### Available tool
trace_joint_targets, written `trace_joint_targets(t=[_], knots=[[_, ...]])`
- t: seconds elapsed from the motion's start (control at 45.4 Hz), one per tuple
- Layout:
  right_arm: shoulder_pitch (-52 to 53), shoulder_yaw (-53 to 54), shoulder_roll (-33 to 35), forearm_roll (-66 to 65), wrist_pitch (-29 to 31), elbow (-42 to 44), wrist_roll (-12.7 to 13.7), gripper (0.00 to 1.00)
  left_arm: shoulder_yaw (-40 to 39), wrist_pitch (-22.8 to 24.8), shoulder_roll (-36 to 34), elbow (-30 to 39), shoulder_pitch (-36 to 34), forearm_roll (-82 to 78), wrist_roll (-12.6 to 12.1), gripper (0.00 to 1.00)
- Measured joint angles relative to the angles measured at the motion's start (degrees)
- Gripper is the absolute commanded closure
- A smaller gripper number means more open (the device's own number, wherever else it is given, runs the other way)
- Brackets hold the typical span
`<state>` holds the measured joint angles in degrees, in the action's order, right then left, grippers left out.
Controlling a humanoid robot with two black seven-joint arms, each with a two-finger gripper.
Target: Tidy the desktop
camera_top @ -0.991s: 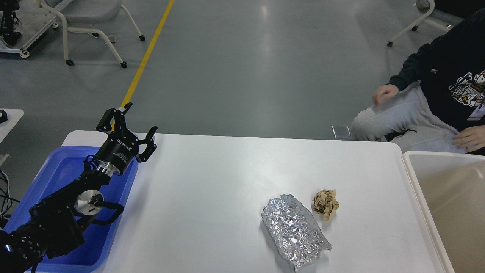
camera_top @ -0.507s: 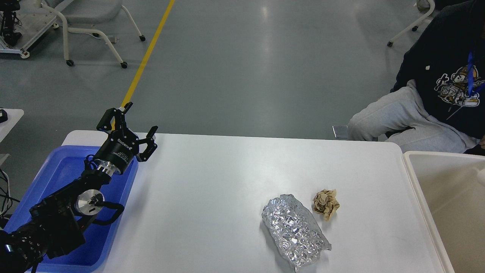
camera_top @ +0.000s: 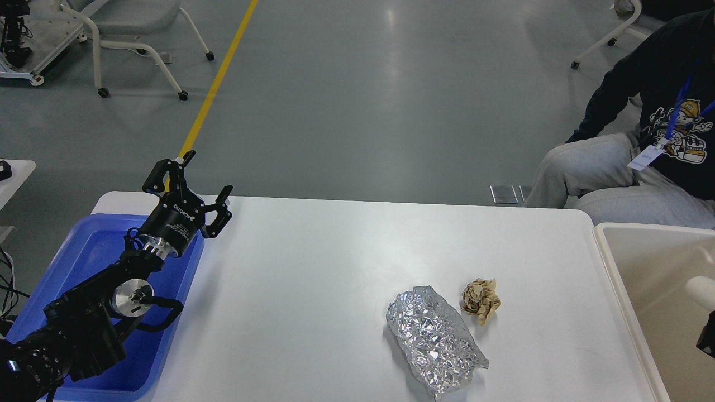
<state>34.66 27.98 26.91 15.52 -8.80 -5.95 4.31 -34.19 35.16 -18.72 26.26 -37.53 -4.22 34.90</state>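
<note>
The white desktop (camera_top: 313, 279) fills the middle of the head view. A crumpled sheet of silver foil (camera_top: 433, 340) lies on it at the front right. A small crumpled brown paper ball (camera_top: 480, 300) lies just right of the foil's far end. My left gripper (camera_top: 206, 175) is open and empty, held above the desktop's back left corner, over the far edge of the blue tray (camera_top: 89, 251). Only a white object and the black tip of my right gripper show at the right edge, over the bin; the rest of the arm is out of view.
A beige-white bin (camera_top: 614, 279) stands against the desktop's right side. A seated person (camera_top: 631, 167) in a dark hoodie is behind the back right corner. Wheeled chair frames (camera_top: 139, 50) stand on the grey floor at the far left.
A part of my right arm has come into view at the right edge over the bin. The seated person has shifted. My left arm, the foil and the paper ball have not moved.
</note>
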Motion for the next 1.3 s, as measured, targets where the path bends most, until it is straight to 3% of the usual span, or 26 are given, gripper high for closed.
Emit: trace_joint_targets(t=[0.066, 0.088, 0.11, 0.154, 0.176, 0.198, 0.881, 1.057, 1.167, 1.3], knots=[[-0.28, 0.23, -0.17, 0.0, 0.0, 0.01, 0.0, 1.0, 0.0, 0.0, 0.0, 0.0, 0.0, 0.0, 0.0, 0.0], [-0.38, 0.29, -0.22, 0.01, 0.0, 0.02, 0.01, 0.96, 0.0, 0.0, 0.0, 0.0, 0.0, 0.0, 0.0, 0.0], [-0.44, 0.33, -0.26, 0.02, 0.0, 0.03, 0.02, 0.85, 0.0, 0.0, 0.0, 0.0, 0.0, 0.0, 0.0, 0.0], [-0.55, 0.4, -0.32, 0.03, 0.0, 0.03, 0.02, 0.49, 0.0, 0.0, 0.0, -0.01, 0.0, 0.0, 0.0, 0.0], [-0.61, 0.45, -0.36, 0.02, 0.0, 0.03, 0.02, 0.2, 0.0, 0.0, 0.0, -0.01, 0.0, 0.0, 0.0, 0.0], [-0.65, 0.49, -0.38, 0.03, 0.0, 0.03, 0.02, 0.0, 0.0, 0.0, 0.0, -0.01, 0.0, 0.0, 0.0, 0.0], [1.17, -0.1, 0.75, -0.85, 0.53, -1.19, -0.43, 0.0, 0.0, 0.0, -0.01, 0.01, -0.01, 0.0, -0.01, 0.0], [3.05, 0.57, 4.67, -0.85, 1.21, -7.73, -0.84, 0.0, 0.0, 0.0, -0.02, 0.0, -0.01, 0.0, -0.01, 0.0], [4.24, 1.53, 7.96, -0.85, 1.81, -15.51, -2.93, 0.0, 0.0, 0.0, -0.02, 0.0, -0.02, 0.0, -0.01, 0.0], [6.17, 2.84, 10.73, -0.85, 3.33, -24.94, -7.41, 0.0, 0.0, 0.0, -0.02, 0.0, -0.02, 0.01, -0.01, 0.0]])
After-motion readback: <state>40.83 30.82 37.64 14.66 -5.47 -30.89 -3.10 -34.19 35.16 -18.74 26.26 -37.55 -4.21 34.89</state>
